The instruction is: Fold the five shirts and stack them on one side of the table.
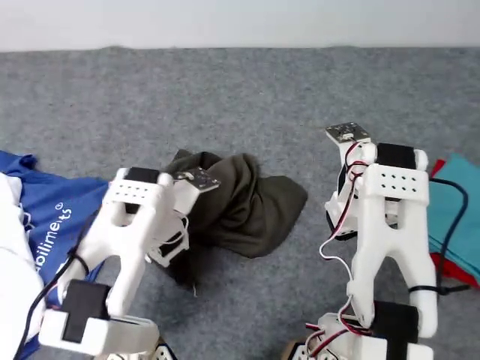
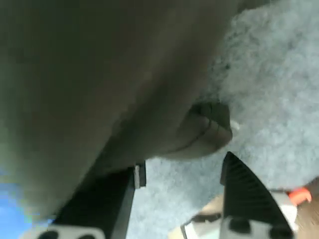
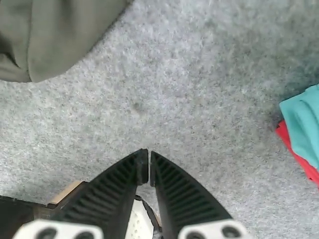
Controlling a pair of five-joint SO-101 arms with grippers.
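A dark olive shirt (image 1: 240, 199) lies crumpled in a heap at the middle of the grey table (image 1: 247, 97). My left gripper (image 1: 176, 240) is at the heap's near left edge. In the left wrist view the olive shirt (image 2: 99, 74) hangs close over one finger, and my left gripper (image 2: 184, 164) stands open, its fingers well apart over bare carpet. To the right of the heap my right gripper (image 3: 148, 155) is shut and empty above the carpet, with the olive shirt (image 3: 55, 35) a short way off. My right gripper (image 1: 335, 221) is mostly hidden under its arm.
A blue printed shirt (image 1: 56, 217) and a white one (image 1: 11, 247) lie at the left edge. A teal shirt (image 1: 457, 202) rests on a red one (image 1: 454, 270) at the right edge; the teal shirt (image 3: 304, 119) and the red shirt (image 3: 296, 149) lie beside my right gripper.
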